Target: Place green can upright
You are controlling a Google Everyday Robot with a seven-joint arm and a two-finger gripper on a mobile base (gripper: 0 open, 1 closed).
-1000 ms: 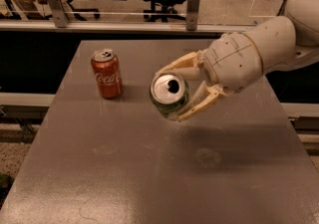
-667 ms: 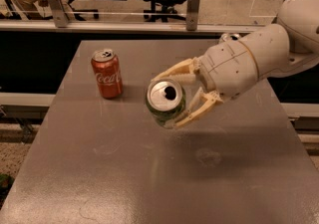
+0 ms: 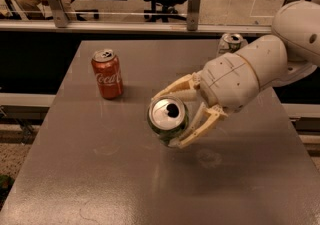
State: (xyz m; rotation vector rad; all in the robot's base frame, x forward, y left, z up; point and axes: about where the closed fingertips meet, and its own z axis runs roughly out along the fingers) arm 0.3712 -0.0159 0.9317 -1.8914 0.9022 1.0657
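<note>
The green can (image 3: pixel 168 118) is held at a tilt above the grey table (image 3: pixel 100 169), its silver top with the pull-tab opening facing the camera. My gripper (image 3: pixel 172 116) reaches in from the right and is shut on the can, one cream finger (image 3: pixel 172 88) above it and one below. The can is lifted over the middle of the table, its green body mostly hidden behind the top.
A red Coca-Cola can (image 3: pixel 107 74) stands upright at the table's back left. Another can (image 3: pixel 230 43) stands at the back right, partly hidden behind my arm (image 3: pixel 260 69). A railing and office chairs lie beyond the far edge.
My gripper has moved slightly left and down with the green can in it. The red can has not moved.
</note>
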